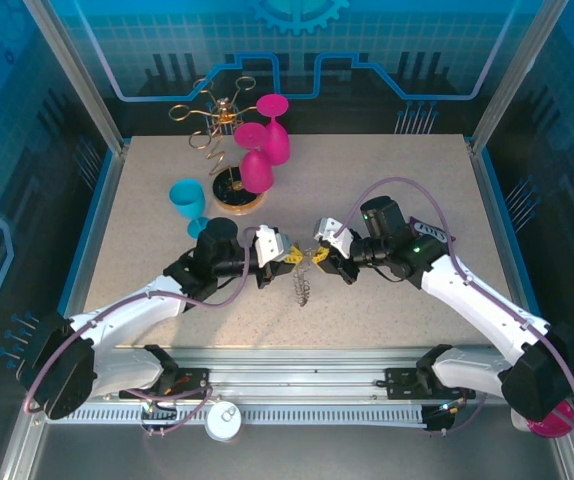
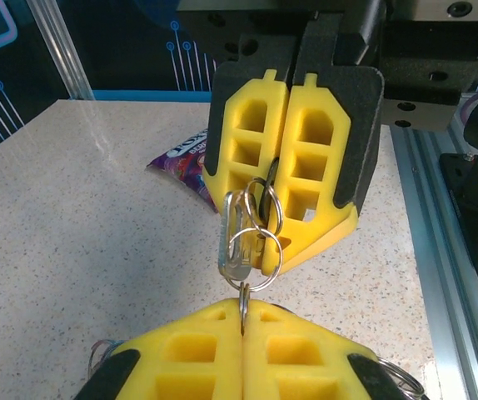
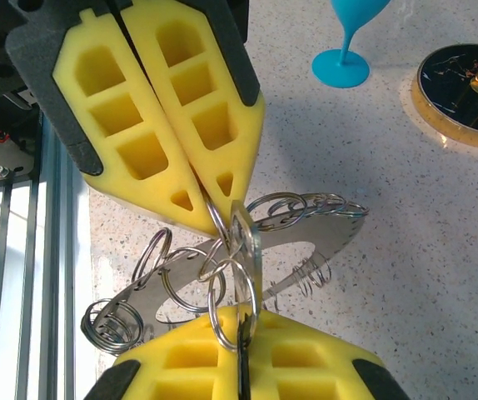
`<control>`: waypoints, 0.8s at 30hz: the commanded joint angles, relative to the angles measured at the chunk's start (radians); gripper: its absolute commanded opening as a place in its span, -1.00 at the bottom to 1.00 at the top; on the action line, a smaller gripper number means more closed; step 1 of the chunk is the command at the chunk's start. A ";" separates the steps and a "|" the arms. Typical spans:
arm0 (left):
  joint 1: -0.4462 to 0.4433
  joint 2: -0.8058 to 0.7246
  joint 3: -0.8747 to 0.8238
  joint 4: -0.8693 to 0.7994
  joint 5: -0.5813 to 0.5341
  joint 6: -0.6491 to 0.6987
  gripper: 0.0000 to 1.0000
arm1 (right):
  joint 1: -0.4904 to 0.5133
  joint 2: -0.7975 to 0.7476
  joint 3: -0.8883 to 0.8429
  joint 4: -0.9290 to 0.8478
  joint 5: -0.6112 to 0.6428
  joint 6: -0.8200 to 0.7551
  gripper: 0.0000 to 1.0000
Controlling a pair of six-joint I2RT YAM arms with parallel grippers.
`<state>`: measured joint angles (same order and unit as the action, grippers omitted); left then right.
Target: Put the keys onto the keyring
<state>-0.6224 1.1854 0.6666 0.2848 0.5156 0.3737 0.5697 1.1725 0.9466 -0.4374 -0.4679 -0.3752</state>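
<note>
**Both claws meet tip to tip on the near side of the gold wire rack, which stands on a round wooden base.** The left gripper is clenched. We see its yellow foam fingers pressed together on one of the small silvery links at the keyring's rim. The right gripper is likewise clenched, its pads closed on the keys. Of these we make out a short, flat silvery blade standing upright among the links; the rounded head is visible too.

From this knot hangs the keyring, a large flat circular metal ring fringed with many small silvery split links. It is held tilted over the speckled beige table and throws a shadow on it. We cannot tell whether its lower edge touches the surface. In the top view the ring lies nearer the arm bases than the rack and slightly to the rack's right. We cannot tell whether the blade is already threaded on a link.

Farther out, a teal plastic goblet stands upright just left of the rack's base. Two magenta goblets sit against the rack's right side, the rear one higher than the front one.
</note>
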 commanded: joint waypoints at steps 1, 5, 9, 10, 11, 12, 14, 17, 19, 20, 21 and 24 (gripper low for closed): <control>0.003 -0.002 -0.013 -0.039 -0.035 0.015 -0.92 | 0.010 -0.001 0.041 0.003 -0.020 0.002 -1.00; 0.004 -0.007 -0.024 -0.041 -0.054 0.014 -0.71 | 0.012 0.001 0.029 0.033 -0.037 0.028 -1.00; 0.005 -0.022 -0.044 -0.035 -0.074 0.009 -0.22 | 0.015 0.003 0.031 0.046 -0.035 0.036 -1.00; 0.005 -0.026 -0.053 -0.025 -0.083 0.001 -0.01 | 0.016 0.003 0.030 0.048 -0.034 0.035 -1.00; 0.006 -0.035 -0.061 -0.010 -0.092 -0.009 0.18 | 0.016 0.005 0.029 0.052 -0.034 0.036 -1.00; 0.005 -0.043 -0.070 0.004 -0.098 -0.016 0.31 | 0.018 0.007 0.028 0.053 -0.030 0.037 -1.00; 0.007 -0.071 -0.088 0.035 -0.114 -0.039 0.45 | 0.019 0.014 0.028 0.060 -0.025 0.039 -1.00; 0.009 -0.138 -0.126 0.100 -0.180 -0.104 0.65 | 0.029 0.033 0.039 0.063 -0.014 0.035 -1.00; 0.012 -0.189 -0.147 0.138 -0.259 -0.154 0.71 | 0.045 0.053 0.051 0.068 -0.001 0.030 -1.00; 0.014 -0.220 -0.156 0.155 -0.320 -0.184 0.72 | 0.059 0.066 0.058 0.077 0.006 0.030 -1.00; 0.013 -0.245 -0.163 0.174 -0.384 -0.211 0.73 | 0.070 0.081 0.066 0.088 0.008 0.034 -1.00; 0.016 -0.329 -0.189 0.220 -0.615 -0.279 0.79 | 0.125 0.131 0.084 0.169 0.029 0.084 -1.00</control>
<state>-0.6170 0.9211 0.5003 0.4061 0.1532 0.1959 0.6479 1.2728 0.9821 -0.3683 -0.4480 -0.3367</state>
